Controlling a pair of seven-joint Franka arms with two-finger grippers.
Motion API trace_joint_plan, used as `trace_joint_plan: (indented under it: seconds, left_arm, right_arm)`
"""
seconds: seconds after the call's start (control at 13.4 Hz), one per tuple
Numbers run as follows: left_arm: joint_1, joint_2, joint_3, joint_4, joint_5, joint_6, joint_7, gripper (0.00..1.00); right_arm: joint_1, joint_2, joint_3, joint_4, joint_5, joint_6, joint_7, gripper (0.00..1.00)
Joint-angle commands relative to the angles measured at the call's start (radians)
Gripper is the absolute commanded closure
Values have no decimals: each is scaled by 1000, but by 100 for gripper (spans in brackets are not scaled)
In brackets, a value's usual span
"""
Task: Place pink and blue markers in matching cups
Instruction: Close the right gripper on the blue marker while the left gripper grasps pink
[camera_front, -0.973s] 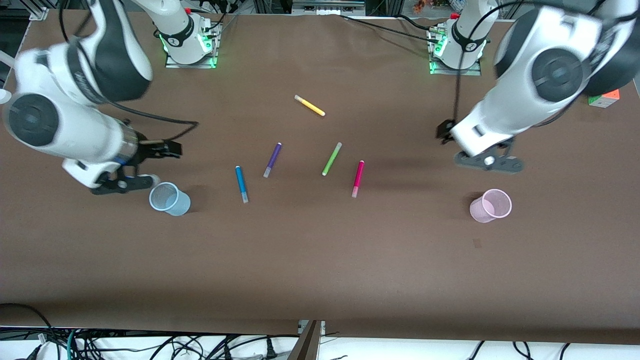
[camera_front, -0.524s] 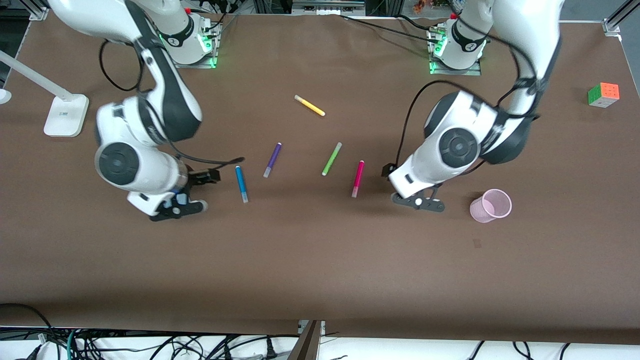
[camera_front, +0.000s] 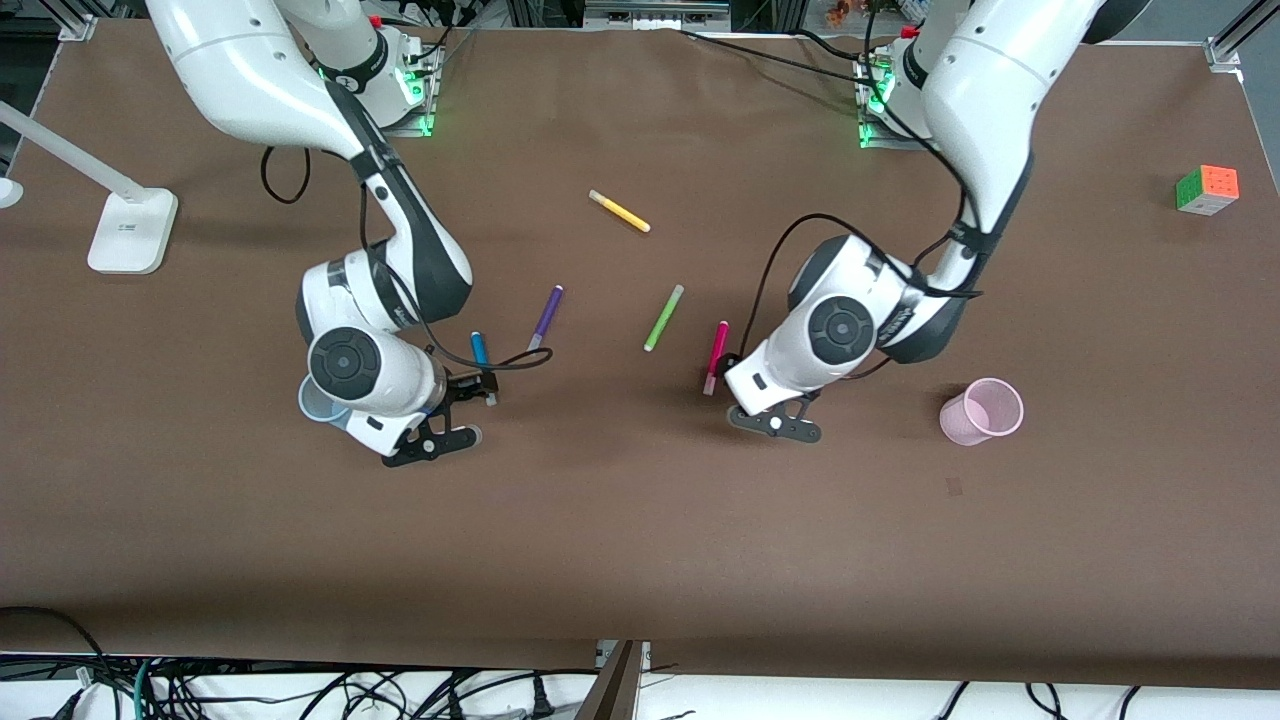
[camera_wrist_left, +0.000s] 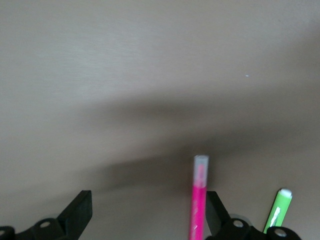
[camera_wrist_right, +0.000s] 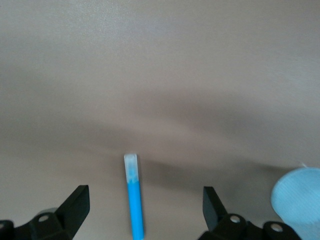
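Brown matte cloth covers the table (camera_front: 640, 520), and on it lie several slim marker pens. Down low over the bright blue marker with a pale cap end (camera_front: 481, 352) hangs the right arm's black two-finger gripper (camera_wrist_right: 145, 205); its fingers are spread wide with nothing between them, and in the right wrist view the blue marker lies on the cloth between the two fingers. Partly hidden under that arm's wrist, toward the right arm's end of the table, stands the small translucent pale blue plastic cup (camera_front: 316, 404).

Likewise spread wide and empty is the left arm's black two-finger gripper (camera_wrist_left: 149, 207), low just beside the magenta-pink marker with a greyish cap end (camera_front: 716, 355); in the left wrist view this marker lies close against one finger. Well apart, toward the left arm's end, stands the translucent pale pink plastic cup (camera_front: 981, 411).

Between the two task markers lie a purple marker (camera_front: 545, 318) and a lime-green marker (camera_front: 664, 317); a yellow marker (camera_front: 619, 211) lies farther from the front camera
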Motion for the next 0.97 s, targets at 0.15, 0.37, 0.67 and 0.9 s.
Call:
trace_joint_plan:
  seconds: [0.15,0.37,0.67,0.9]
  left_arm:
    - [-78,40,12,-11,81,29,-109,0]
    - [-85,35,12,-50,100,30,-119,0]
    - [-85,30,12,-144,100,141,-121,1]
    - [-87,27,12,-144,100,141,-121,5]
  right_arm:
    - [20,47,-4,-37,6,117,-7,0]
    - [26,48,-4,-69,6,129,-8,0]
    - [29,48,-4,-85,6,129,-11,0]
    - [37,45,-4,-111,5,131,-11,0]
